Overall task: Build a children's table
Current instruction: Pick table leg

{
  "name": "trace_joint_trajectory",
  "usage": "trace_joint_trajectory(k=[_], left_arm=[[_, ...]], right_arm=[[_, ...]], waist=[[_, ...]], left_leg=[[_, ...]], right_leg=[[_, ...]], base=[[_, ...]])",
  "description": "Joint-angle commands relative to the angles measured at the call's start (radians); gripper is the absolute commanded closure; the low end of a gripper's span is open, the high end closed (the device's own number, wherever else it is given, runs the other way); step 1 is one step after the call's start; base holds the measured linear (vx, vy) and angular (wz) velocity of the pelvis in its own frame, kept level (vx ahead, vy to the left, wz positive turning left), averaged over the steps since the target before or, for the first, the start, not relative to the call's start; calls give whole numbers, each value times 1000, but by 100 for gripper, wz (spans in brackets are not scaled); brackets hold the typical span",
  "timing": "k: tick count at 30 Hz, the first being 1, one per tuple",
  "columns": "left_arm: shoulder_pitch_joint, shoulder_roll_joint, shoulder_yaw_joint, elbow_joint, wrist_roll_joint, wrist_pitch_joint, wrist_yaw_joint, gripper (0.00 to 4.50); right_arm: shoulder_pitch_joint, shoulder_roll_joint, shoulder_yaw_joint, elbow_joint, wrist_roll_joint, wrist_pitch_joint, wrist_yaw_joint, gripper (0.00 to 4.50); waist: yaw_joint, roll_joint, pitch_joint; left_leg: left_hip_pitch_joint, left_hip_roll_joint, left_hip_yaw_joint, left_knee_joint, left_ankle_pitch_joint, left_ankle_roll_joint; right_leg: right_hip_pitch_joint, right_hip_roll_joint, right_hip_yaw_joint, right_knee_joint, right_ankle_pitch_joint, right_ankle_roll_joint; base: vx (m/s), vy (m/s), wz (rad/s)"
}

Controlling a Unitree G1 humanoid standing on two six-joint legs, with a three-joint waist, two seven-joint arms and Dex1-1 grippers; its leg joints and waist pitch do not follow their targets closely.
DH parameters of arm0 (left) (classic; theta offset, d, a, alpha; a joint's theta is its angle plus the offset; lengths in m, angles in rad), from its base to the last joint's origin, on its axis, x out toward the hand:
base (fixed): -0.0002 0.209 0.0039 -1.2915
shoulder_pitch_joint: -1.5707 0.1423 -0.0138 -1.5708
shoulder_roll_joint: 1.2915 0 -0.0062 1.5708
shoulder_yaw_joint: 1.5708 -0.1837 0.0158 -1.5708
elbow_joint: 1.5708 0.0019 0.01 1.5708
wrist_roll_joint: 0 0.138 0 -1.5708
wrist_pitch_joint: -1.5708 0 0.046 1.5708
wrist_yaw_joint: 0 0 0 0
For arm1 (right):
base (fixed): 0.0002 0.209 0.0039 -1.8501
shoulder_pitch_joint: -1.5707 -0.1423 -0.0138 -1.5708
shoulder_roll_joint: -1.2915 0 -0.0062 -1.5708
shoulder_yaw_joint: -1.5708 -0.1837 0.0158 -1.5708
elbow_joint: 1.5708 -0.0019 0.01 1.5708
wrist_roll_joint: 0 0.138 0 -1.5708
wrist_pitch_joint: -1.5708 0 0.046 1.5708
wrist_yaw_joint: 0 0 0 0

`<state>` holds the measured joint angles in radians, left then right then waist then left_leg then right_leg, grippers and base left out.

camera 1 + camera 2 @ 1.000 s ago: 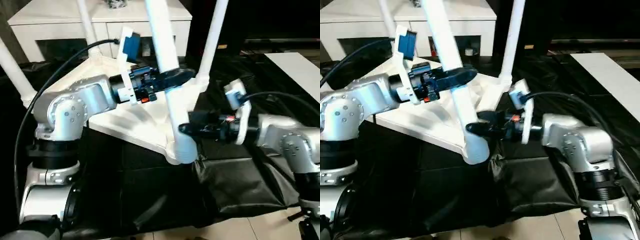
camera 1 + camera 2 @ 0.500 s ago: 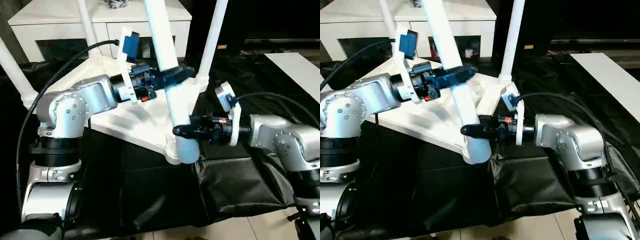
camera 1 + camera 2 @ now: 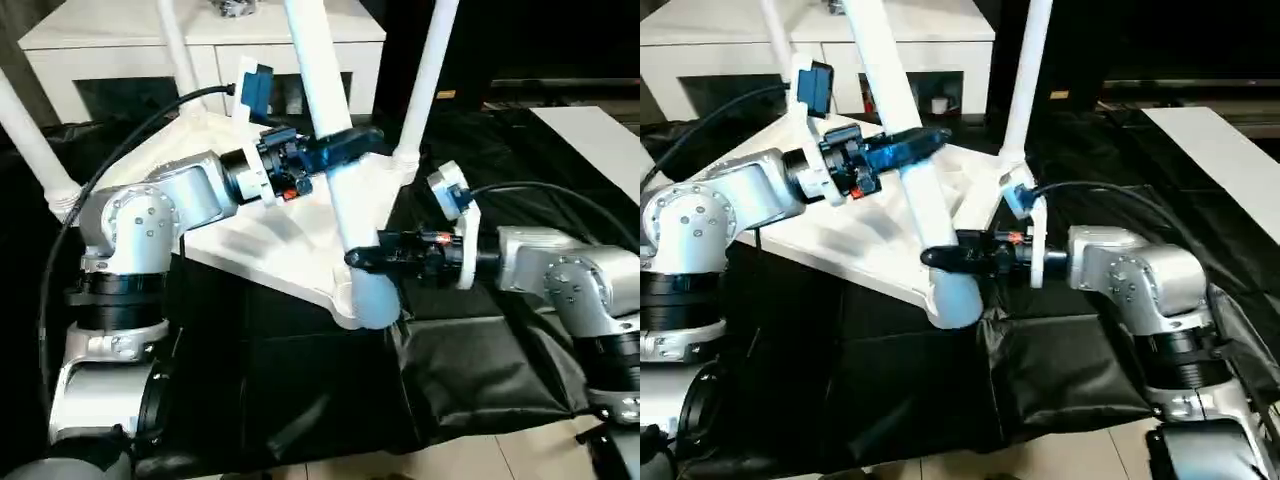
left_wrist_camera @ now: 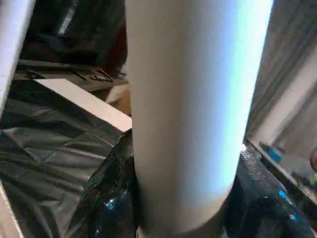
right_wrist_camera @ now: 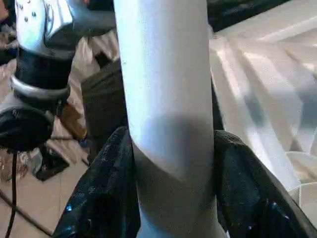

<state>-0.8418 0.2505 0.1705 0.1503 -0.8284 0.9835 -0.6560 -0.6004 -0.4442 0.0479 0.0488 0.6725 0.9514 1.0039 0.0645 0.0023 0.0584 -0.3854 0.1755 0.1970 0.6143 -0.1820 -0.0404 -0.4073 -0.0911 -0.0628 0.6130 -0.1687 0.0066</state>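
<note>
Pincers both clamp one white tapered leg point(image 3: 335, 170): the left pincer point(image 3: 340, 150) grips it partway up, the right pincer point(image 3: 365, 258) near its base, just above the nearest corner socket point(image 3: 362, 300) of the upturned white tabletop point(image 3: 260, 240), which lies on black sheeting point(image 3: 470, 360)

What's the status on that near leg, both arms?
Left gripper shut on near leg, high up. Right gripper shut on it low, just above the corner socket. Tabletop upside down, three other legs standing. Nothing in the way.
</note>
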Motion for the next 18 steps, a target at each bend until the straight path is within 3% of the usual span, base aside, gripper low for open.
trace_joint_trajectory(k=[1, 6, 11, 16, 18], left_arm=[[-20, -8, 28, 30, 18, -9, 57, 200], [-13, -24, 44, 54, 48, -34, 125, 161], [45, -39, 1, -22, 52, -5, 130, 138], [69, -46, -41, -66, 52, -2, 118, 138], [75, -53, -50, -75, 54, -6, 127, 138]], right_arm=[[-34, 21, -57, 14, 17, -14, -67, 260], [-45, 44, -77, 23, 8, -28, -110, 263], [-43, 65, -60, 17, -24, -51, -142, 264], [-55, 74, -43, 35, -48, -69, -149, 264], [-68, 79, -29, 50, -64, -84, -160, 264]], waist=[[4, -11, -76], [5, -8, -78], [7, -5, -80], [9, -9, -77], [8, -5, -75]], left_leg=[[21, 43, -21, -67, -144, 6], [20, 43, -22, -68, -133, 0], [20, 46, -22, -67, -115, 7], [22, 45, -22, -70, -145, -1], [23, 46, -22, -71, -160, -11]], right_leg=[[52, -50, 40, -66, -217, -236], [55, -49, 39, -64, -189, -231], [55, -52, 39, -58, -145, -248], [54, -51, 40, -64, -199, -234], [51, -51, 40, -66, -220, -227]], base=[[0, 0, 0], [0, 0, 0], [0, 0, 0], [0, 0, 0], [0, 0, 0]])
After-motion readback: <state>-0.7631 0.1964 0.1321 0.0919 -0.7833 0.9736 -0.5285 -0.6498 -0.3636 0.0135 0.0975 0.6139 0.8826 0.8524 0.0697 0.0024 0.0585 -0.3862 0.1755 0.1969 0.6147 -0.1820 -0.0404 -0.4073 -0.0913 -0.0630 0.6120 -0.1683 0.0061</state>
